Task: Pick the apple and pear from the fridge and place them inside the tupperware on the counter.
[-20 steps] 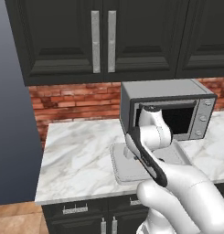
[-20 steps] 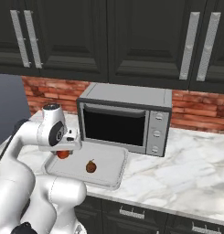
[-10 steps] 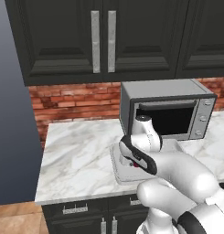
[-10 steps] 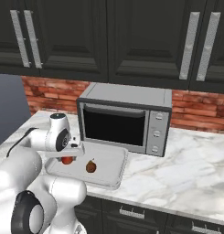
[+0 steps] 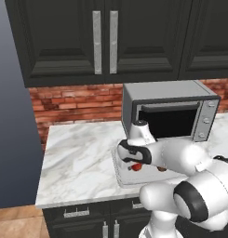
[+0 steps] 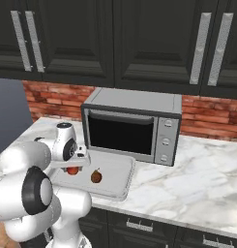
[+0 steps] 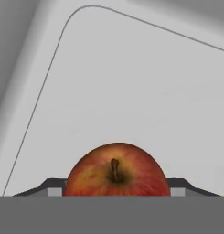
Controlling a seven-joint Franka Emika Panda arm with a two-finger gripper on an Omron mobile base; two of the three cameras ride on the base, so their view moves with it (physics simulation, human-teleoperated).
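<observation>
Flanking the apple (image 7: 116, 170) inside the tupperware (image 7: 131, 82), gripper (image 7: 116, 189) fingertips either side, grip unclear

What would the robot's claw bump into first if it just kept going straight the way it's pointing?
The apple: it sits right between the fingers of the gripper, hard against them. Just past it lies the pale floor of the tupperware, so that would probably come next; how much gap remains is hard to judge.
</observation>
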